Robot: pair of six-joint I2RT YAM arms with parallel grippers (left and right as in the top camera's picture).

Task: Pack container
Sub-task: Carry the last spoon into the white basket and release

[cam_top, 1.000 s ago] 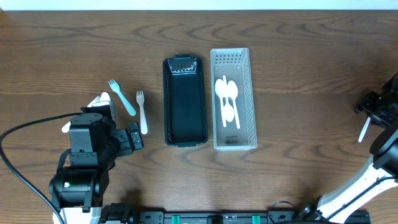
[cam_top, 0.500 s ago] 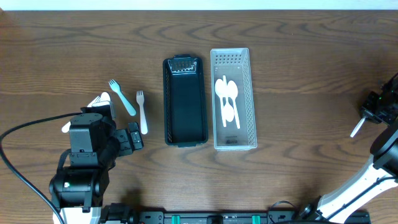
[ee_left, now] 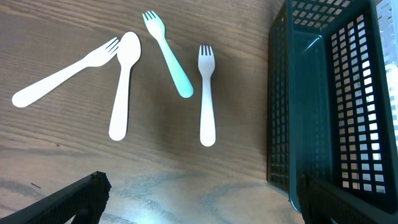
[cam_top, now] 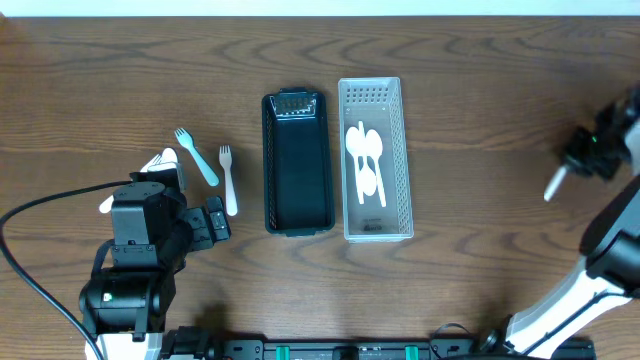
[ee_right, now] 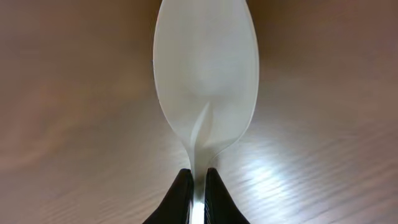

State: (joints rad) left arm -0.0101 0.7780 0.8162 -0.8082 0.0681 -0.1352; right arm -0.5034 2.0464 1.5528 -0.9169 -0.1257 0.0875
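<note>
We have our right gripper (ee_right: 198, 186) clamped on the handle of a white plastic spoon (ee_right: 205, 74), its bowl jutting out ahead of it; well to that gripper's left sits the clear perforated plastic bin (cam_top: 404, 160) holding three white spoons (cam_top: 364, 145). Our left gripper (ee_left: 199, 202) hangs with jaws wide apart and empty, loose white and teal plastic cutlery (ee_left: 207, 93) ahead of it and the dark lattice plastic basket (ee_left: 323, 93) just to its right.

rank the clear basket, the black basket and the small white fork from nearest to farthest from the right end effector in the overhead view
1. clear basket, just right of centre, nearest the right end effector, which grips a white spoon.
2. black basket, right beside the clear one on its left.
3. small white fork, farther left, on the table's left side.
</note>
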